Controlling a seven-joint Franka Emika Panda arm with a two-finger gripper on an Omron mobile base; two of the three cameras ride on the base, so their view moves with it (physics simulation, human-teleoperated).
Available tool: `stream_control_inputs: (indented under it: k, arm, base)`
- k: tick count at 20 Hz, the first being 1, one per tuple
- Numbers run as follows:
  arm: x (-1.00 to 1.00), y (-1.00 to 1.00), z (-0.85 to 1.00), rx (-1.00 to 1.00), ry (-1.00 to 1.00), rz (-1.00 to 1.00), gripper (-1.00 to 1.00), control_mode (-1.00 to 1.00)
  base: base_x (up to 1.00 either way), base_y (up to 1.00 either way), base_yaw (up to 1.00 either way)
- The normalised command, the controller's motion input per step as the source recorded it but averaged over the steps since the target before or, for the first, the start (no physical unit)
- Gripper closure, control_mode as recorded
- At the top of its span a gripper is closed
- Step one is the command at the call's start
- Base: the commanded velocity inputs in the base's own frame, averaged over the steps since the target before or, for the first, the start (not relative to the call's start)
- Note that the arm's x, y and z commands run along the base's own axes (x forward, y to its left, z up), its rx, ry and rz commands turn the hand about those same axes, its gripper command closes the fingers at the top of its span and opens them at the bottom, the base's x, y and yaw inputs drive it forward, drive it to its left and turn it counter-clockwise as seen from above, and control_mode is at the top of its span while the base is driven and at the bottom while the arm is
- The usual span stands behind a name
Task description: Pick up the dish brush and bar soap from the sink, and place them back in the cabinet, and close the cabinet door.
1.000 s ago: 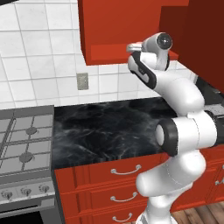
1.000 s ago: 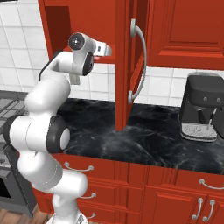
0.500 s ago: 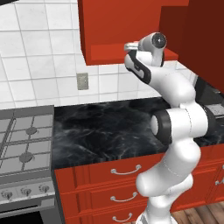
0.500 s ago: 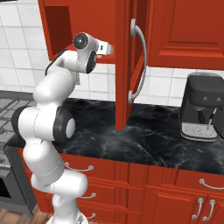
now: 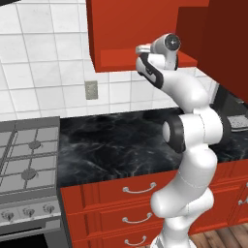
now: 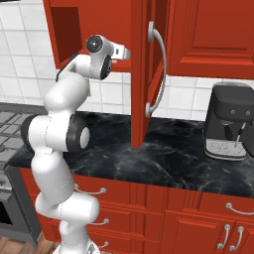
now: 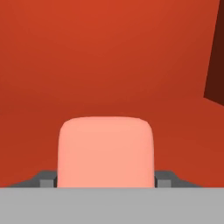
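Bar soap (image 7: pixel 106 151) apparently clamped between grey fingers (image 7: pixel 43 179), red cabinet (image 7: pixel 109 57) behind.

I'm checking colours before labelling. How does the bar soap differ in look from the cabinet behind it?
The bar soap is pale salmon pink; the cabinet is deep glossy red. The bar soap is a small rounded-cornered block held in the pincer; the cabinet is a broad flat surface across the hand view. Both are plain, unpatterned warm tones.

Salmon-pink bar soap (image 7: pixel 106 151) against red cabinet (image 7: pixel 109 57) interior, cabinet door (image 6: pixel 146 74) open
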Motion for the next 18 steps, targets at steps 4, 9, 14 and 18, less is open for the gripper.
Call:
stream_control_inputs:
  k: [4, 9, 14, 18]
  arm:
    - [0.08, 0.0, 0.0, 0.0, 0.0, 0.02, 1.0, -1.0]
    - [0.0, 0.0, 0.0, 0.0, 0.0, 0.02, -1.0, -1.0]
    - [0.0, 0.0, 0.0, 0.0, 0.0, 0.0, -1.0, -1.0]
    - [0.0, 0.0, 0.0, 0.0, 0.0, 0.0, -1.0, -1.0]
  base:
    - [0.0, 0.0, 0.0]
    - [0.0, 0.0, 0.0]
    - [0.0, 0.0, 0.0]
    - [0.0, 0.0, 0.0]
